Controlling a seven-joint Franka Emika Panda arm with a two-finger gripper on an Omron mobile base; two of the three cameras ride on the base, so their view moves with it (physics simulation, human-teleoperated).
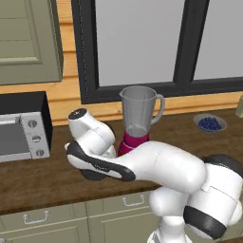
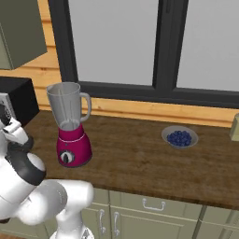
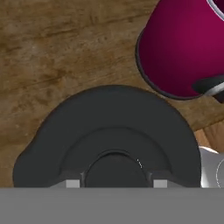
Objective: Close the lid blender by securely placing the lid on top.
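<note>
The gripper [image 3: 116,183] is clamped on the centre knob of the lid [image 3: 109,135], which is held above the counter [image 3: 52,48] just beside the blender [image 2: 70,126]; the jar mouth stands uncovered, so carrying and seating remain.

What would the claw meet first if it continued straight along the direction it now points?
The lid, most likely. In the hand view the claw points down at it and seems already shut on its raised centre knob. Under the lid lies the wooden counter; the blender stands beside.
</note>
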